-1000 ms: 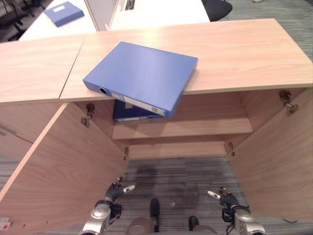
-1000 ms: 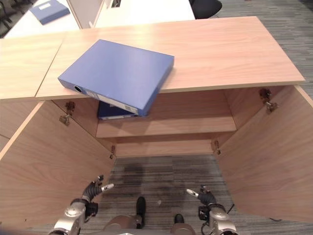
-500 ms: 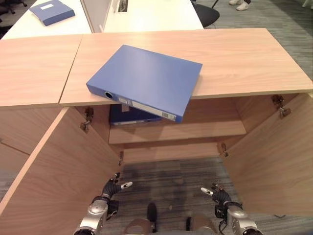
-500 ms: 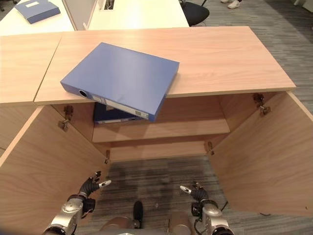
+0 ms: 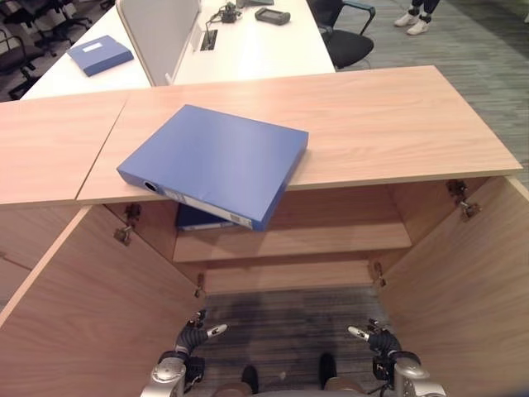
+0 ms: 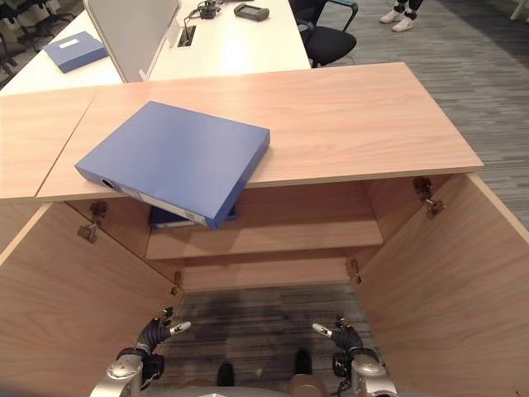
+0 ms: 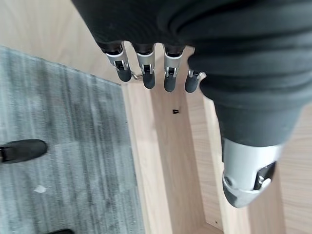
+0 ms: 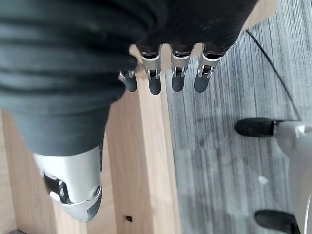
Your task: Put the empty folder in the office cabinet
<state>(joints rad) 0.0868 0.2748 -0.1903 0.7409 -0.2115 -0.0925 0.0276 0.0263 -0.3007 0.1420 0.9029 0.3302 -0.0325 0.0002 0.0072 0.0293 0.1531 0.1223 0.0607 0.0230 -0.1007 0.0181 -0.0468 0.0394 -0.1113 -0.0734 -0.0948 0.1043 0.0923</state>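
Observation:
A blue folder (image 5: 216, 161) lies flat on the wooden cabinet top (image 5: 397, 116), one corner sticking out over the front edge above the open compartment. A second blue folder (image 5: 202, 220) lies on the shelf (image 5: 314, 240) inside, at its left end. My left hand (image 5: 192, 337) and right hand (image 5: 378, 341) hang low in front of the cabinet, well below the folder. Both are open and hold nothing: the left hand's fingers (image 7: 146, 73) and the right hand's fingers (image 8: 165, 78) are straight.
Both cabinet doors stand wide open, the left door (image 5: 99, 298) and the right door (image 5: 463, 281) flanking a strip of grey carpet. Behind the cabinet is a white desk (image 5: 248, 41) with another blue folder (image 5: 99, 55), an office chair (image 5: 347, 33) and a person's shoes (image 5: 417, 21).
The camera has shifted, showing more of the room behind the cabinet. The folder stays put on the cabinet top, and both hands remain low and open.

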